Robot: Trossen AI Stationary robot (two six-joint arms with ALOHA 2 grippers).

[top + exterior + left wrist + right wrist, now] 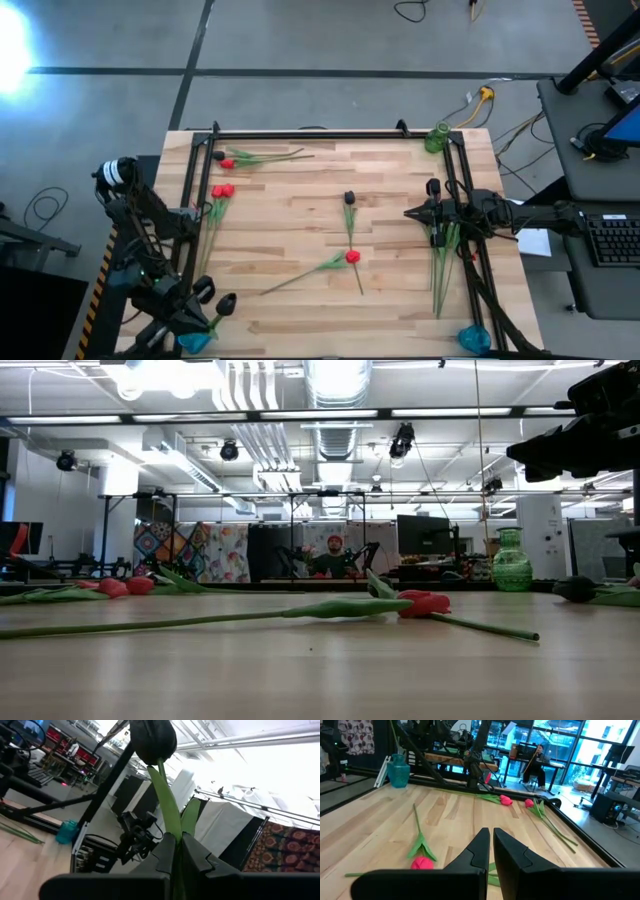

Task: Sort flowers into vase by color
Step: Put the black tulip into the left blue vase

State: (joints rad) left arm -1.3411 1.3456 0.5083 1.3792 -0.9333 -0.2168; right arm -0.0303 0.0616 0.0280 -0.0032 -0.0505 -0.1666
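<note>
My left gripper (177, 845), at the table's near left corner (212, 310), is shut on a near-black flower whose head (152, 740) stands above the fingers. It is beside a blue vase (197, 340). My right gripper (491, 845) is shut and holds nothing; it hovers right of centre (412, 213), pointing left. On the table lie a red flower (352, 257), a near-black flower (349, 198), two red ones (222, 190) by the left rail, a red and a dark one (225, 160) at the far left, and several stems (440, 265) under the right arm. My left gripper pinches the near-black flower's green stem (175, 832) between its two fingers, some way below the head, together with a leaf (190, 817). The stem runs on out past the fingertips with the head at its end. The flower is lifted clear of the table.
A green vase (437, 138) stands at the far right corner and a second blue vase (473, 338) at the near right corner. A black rail frame (300, 133) borders the table. The wood between the flowers at centre is bare.
</note>
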